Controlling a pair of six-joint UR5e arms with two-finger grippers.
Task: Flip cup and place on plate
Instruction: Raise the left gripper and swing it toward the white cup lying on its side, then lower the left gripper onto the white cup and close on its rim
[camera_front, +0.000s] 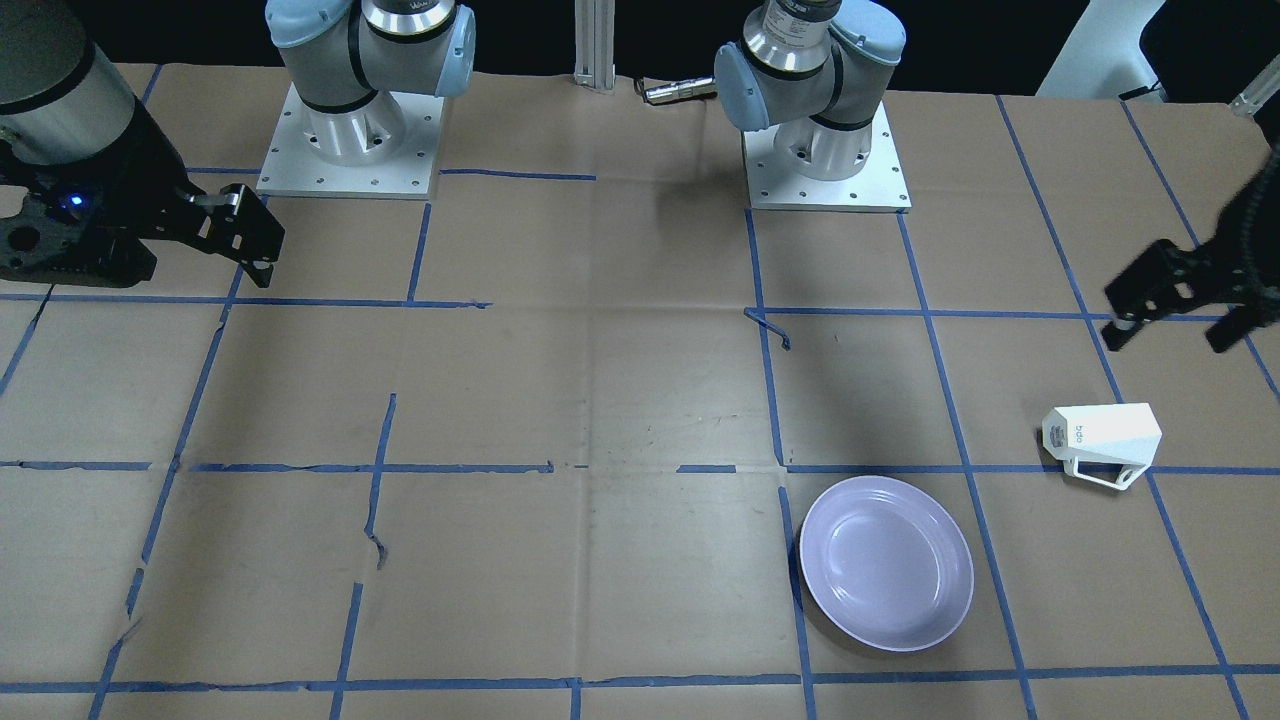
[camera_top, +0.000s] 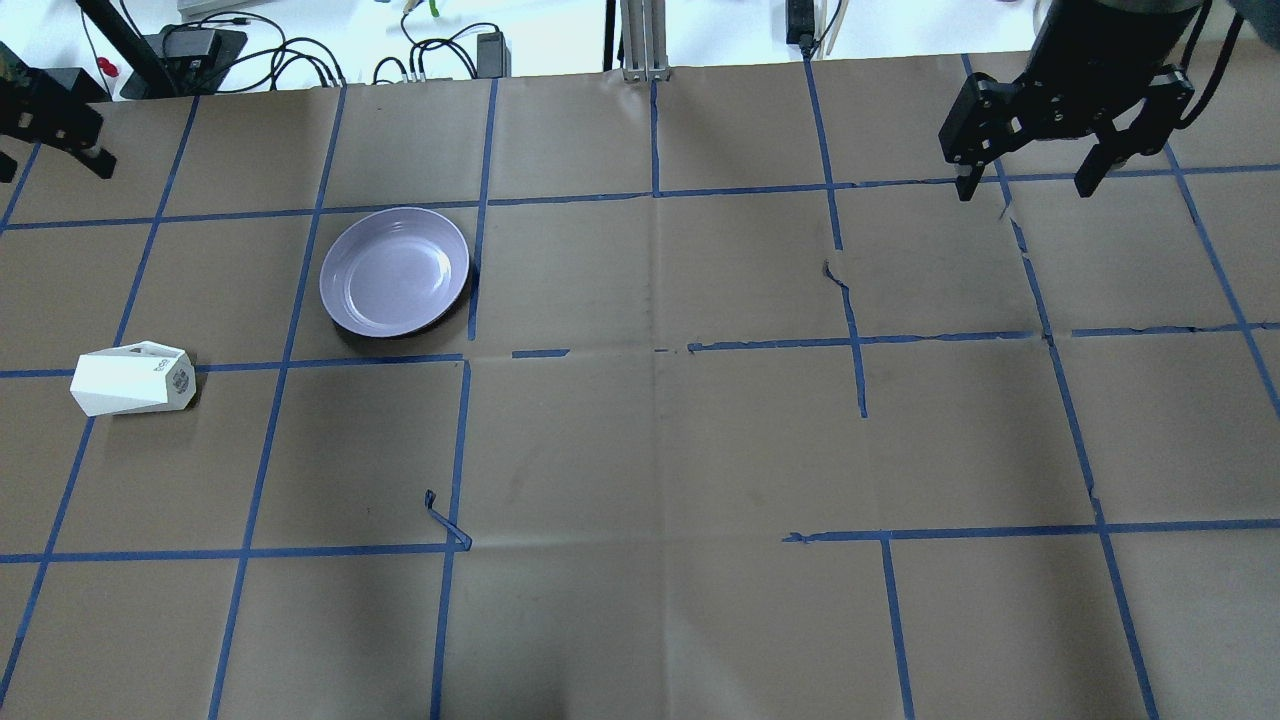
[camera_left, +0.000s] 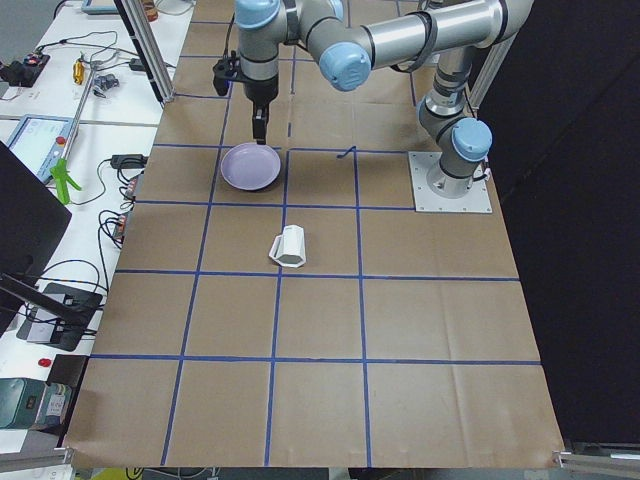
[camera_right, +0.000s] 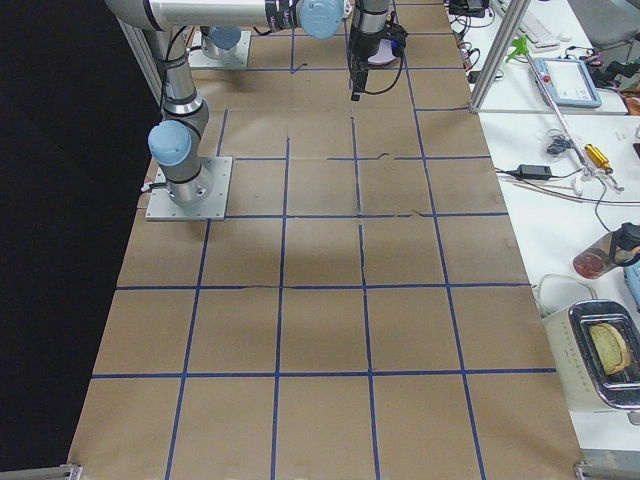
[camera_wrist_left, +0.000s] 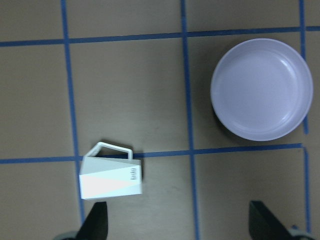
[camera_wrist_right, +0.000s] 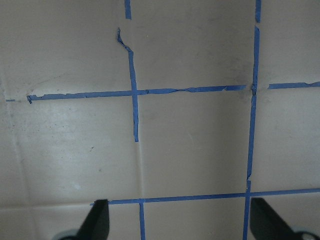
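Observation:
The white faceted cup (camera_front: 1100, 440) lies on its side on the brown paper, handle against the table; it also shows in the overhead view (camera_top: 132, 379) and the left wrist view (camera_wrist_left: 111, 181). The lavender plate (camera_front: 886, 563) sits empty, apart from the cup, toward the table's middle (camera_top: 394, 271) (camera_wrist_left: 261, 89). My left gripper (camera_front: 1172, 335) (camera_top: 52, 168) hangs open and empty, high above the table beside the cup. My right gripper (camera_top: 1025, 188) is open and empty, far from both, over bare paper (camera_wrist_right: 181, 222).
Blue tape lines grid the paper; a loose tape curl (camera_top: 445, 520) sticks up near the middle. The two arm bases (camera_front: 350, 140) (camera_front: 825, 150) stand at the robot's edge. Cables and devices (camera_top: 200, 45) lie beyond the far edge.

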